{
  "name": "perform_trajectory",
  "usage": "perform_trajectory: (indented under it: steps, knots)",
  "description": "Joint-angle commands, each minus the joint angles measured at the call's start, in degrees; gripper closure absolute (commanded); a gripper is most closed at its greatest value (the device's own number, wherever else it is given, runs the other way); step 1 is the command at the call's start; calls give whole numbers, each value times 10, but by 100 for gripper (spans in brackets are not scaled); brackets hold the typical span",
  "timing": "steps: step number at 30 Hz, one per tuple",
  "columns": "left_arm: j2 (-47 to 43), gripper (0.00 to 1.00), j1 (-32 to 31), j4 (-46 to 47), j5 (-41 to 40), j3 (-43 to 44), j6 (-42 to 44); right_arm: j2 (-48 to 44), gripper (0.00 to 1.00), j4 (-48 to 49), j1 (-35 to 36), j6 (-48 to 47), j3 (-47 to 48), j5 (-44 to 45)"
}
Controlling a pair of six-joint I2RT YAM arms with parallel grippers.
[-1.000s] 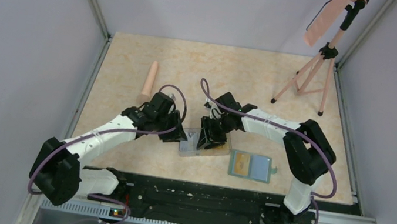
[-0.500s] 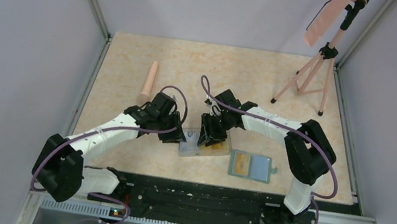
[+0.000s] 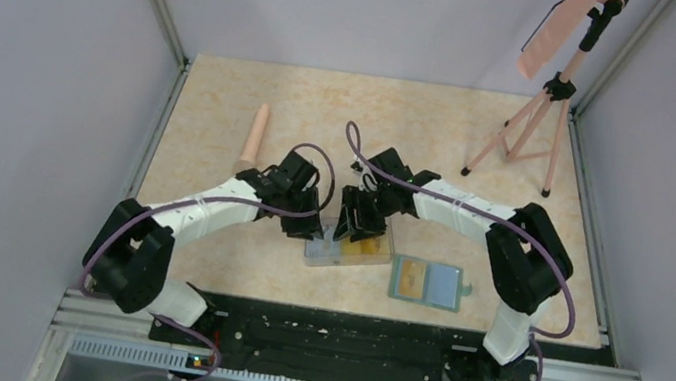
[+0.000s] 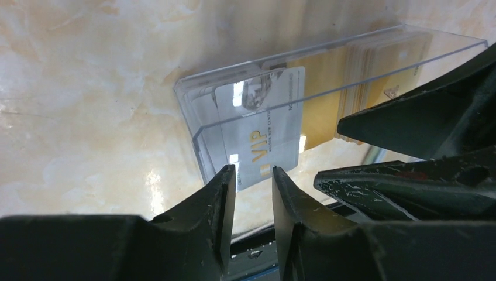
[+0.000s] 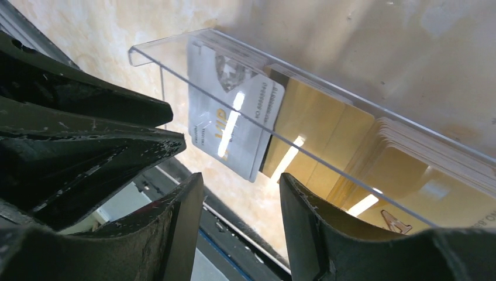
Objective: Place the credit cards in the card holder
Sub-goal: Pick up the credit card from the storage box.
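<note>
The clear box (image 3: pixel 351 251) is of hard transparent plastic with thin straight walls. It lies on the glossy, marble-patterned table (image 3: pixel 404 130), at 6 o'clock from the table's middle. Inside it I see the credit cards: a pale whitish card (image 4: pixel 266 126) with gold "VIP" print, lying tilted at one end, and a stack of flat yellow-orange cards (image 4: pixel 380 55) beside it. The card holder (image 3: pixel 428 283), a flat green wallet open on pale blue pages, lies at 4 o'clock from the box, just beside it; one yellow-orange card shows in its left page. Both black, scratched grippers hang over the box and crowd each other. The left gripper (image 4: pixel 253 175) has its jaws only a little apart, with nothing between them; the right gripper (image 5: pixel 241 181) stands wider, also empty. A pink tripod (image 3: pixel 532 118) stands at 1 o'clock, a beige cylinder (image 3: pixel 254 135) at 10 o'clock. Compared with one second ago, the left arm's elbow has swung inward and the right jaws have widened; box and wallet have not moved.
</note>
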Motion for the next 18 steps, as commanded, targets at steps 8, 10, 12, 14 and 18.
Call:
perform_trajectory:
  steps: [8,10,12,14,18]
  knots:
    - [70,67,-46,-18,-106,53,3,0,49,60,-12,28,-35,-21]
    - [75,67,-52,-32,-130,57,-1,5,49,65,-12,29,-37,-23]
    - [80,67,-57,-45,-147,60,-4,9,49,70,-13,30,-41,-27]
    - [87,67,-61,-50,-153,61,-1,12,50,80,-13,33,-44,-34]
    - [103,66,-73,-30,-131,58,5,18,51,97,-13,38,-50,-46]
